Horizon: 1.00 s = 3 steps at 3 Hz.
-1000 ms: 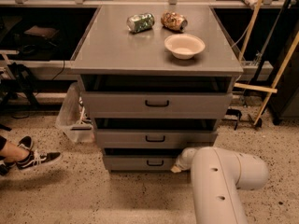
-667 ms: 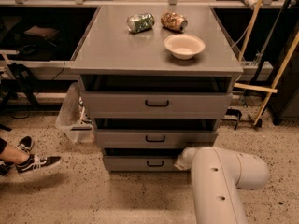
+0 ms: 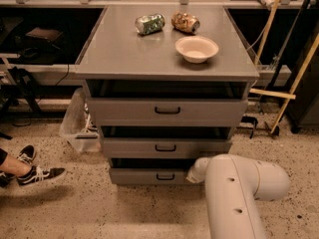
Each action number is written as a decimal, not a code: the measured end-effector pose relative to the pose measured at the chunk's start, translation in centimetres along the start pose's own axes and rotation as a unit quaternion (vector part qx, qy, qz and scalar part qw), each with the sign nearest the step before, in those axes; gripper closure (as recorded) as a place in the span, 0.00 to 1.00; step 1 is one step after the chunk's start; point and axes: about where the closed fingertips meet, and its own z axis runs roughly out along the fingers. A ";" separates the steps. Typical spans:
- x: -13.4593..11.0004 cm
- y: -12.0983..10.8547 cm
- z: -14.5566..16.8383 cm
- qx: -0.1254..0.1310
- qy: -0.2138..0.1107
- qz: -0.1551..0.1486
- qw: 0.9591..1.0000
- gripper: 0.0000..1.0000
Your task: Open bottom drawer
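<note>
The bottom drawer is the lowest of three grey drawers in the metal cabinet. It has a low flat front and a small black bar handle. A dark gap shows above its front. My gripper is at the end of the white arm. It is at the right end of the bottom drawer's front, to the right of the handle. The arm hides most of it.
On the cabinet top lie a green can, a brown crumpled can and a pale bowl. A clear plastic bin stands left of the cabinet. A person's shoes are at the left. Wooden poles lean at the right.
The person's shoes at the left have shifted slightly. The arm has moved slightly and the bottom drawer has come out a little further.
</note>
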 end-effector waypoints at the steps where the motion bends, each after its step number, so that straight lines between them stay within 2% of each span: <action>1: -1.5 -0.8 -0.8 0.015 0.004 -0.027 1.000 1.00; 2: -0.8 0.3 -0.7 0.020 0.004 -0.013 1.000 1.00; 3: -0.8 0.3 -0.7 0.020 0.004 -0.013 1.000 1.00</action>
